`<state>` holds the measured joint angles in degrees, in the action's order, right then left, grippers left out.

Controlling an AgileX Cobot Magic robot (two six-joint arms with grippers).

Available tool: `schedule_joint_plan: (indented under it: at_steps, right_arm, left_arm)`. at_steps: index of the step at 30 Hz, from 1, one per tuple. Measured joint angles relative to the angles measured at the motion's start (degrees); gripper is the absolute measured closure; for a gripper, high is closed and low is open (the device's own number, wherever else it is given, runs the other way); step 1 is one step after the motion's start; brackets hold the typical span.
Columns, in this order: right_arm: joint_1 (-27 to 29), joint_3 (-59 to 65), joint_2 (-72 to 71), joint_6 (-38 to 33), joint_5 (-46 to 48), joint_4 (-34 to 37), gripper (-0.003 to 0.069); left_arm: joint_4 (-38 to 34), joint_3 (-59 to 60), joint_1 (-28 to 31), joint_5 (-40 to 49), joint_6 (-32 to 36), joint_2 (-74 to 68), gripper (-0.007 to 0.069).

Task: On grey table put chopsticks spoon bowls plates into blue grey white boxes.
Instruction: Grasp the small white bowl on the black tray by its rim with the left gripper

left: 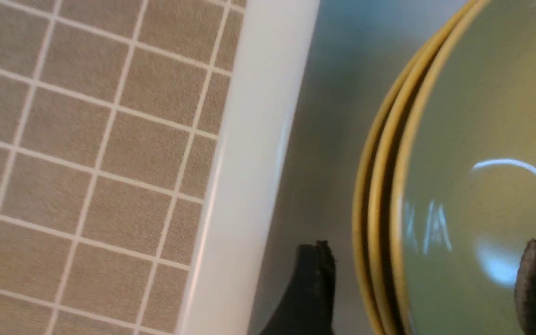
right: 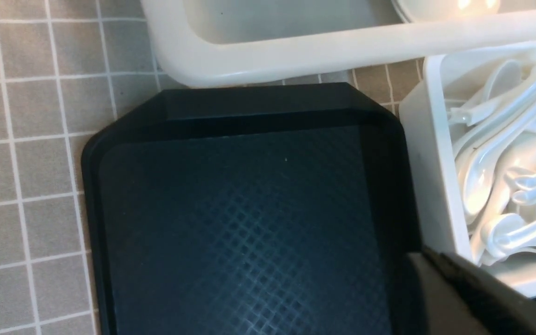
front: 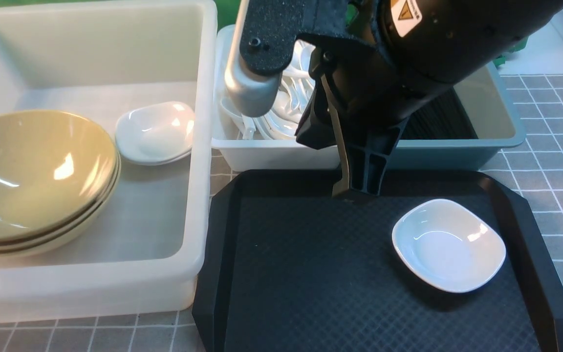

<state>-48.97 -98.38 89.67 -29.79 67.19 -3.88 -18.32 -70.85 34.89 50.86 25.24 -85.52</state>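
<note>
A small white dish (front: 448, 244) lies on the black tray (front: 301, 274). My right gripper (front: 347, 190) is shut and empty, tip down at the tray's far edge beside the small white box (front: 271, 156) of white spoons (front: 286, 107); in the right wrist view its tip (right: 435, 265) is over the tray (right: 249, 223) next to the spoons (right: 505, 163). Stacked olive bowls (front: 32, 171) and small white dishes (front: 157, 129) sit in the large white box (front: 203, 146). My left gripper (left: 428, 279) is open, its fingers (left: 314, 288) straddling the bowls' rim (left: 403, 139).
A blue-grey box (front: 496, 112) stands behind the tray at the right, with dark chopsticks (front: 438, 122) inside. The grey checked table (front: 555, 161) shows to the right and in front. The right arm hides part of the two back boxes.
</note>
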Motion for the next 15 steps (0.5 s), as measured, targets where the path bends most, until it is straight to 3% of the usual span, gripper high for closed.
schedule_joint_plan:
  at_steps: [4,8,10,11,12,15]
  right_arm:
    - [0.0,0.0,0.0,0.1,0.0,-0.8,0.0625]
    - [0.8,0.0,0.0,4.1,-0.1,-4.0,0.0625]
    - [3.8,0.0,0.0,8.7,0.6,-5.7,0.0625]
    - [4.4,0.0,0.0,9.0,0.9,-5.8,0.0625]
    - [7.4,0.0,0.0,11.8,2.5,-6.3,0.0625]
    - [13.4,0.7,-0.2,15.3,3.9,-6.8,0.0625]
  left_arm:
    - [-0.2,-7.0,-0.3,6.5,-5.7,3.9,0.0041]
    - [-1.2,-11.5,-6.5,12.3,-9.0,7.3,0.0052]
    - [-2.1,-12.6,-17.8,14.1,-9.0,8.8,0.0081]
    - [-2.1,-12.6,-19.8,14.2,-9.0,8.9,0.0085]
    - [-2.0,-12.6,-29.5,14.3,-9.0,8.4,0.0104]
    - [-0.8,-12.3,-43.1,12.9,-9.0,5.7,0.0119]
